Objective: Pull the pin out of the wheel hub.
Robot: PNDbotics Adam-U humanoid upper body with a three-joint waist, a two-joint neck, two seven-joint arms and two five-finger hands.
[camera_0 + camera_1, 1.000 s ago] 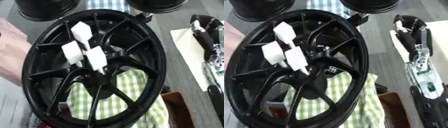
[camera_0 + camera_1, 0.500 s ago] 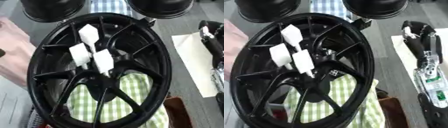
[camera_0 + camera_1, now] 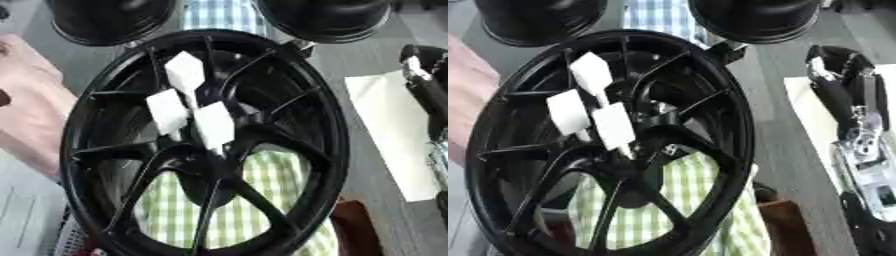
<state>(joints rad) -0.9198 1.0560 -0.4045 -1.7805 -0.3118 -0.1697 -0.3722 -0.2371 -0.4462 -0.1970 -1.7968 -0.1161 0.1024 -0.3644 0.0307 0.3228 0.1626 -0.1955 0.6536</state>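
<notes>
A large black wheel hub (image 3: 336, 140) lies tilted in the middle of the view, its spokes meeting near the centre. Three white flat-headed pins stand out of the hub's middle: one at the top (image 3: 185, 72), one at the left (image 3: 166, 111), one at the right (image 3: 214, 126). My right hand (image 3: 835, 75) is black and hangs at the right edge, off to the side of the rim and apart from it. Its silver forearm (image 3: 866, 155) runs down the edge below it. The left hand's dark fingertips just show at the left edge.
Two more black wheels (image 3: 109, 20) (image 3: 324, 17) stand at the far edge. A green checked cloth (image 3: 262, 200) lies under the hub. A white sheet (image 3: 394, 125) lies at the right, a pink cloth (image 3: 31, 115) at the left, a brown object (image 3: 354, 230) at the lower right.
The whole picture has shifted a little, so the camera has moved. The pins stand in the hub as before, and the right hand stays beside the rim.
</notes>
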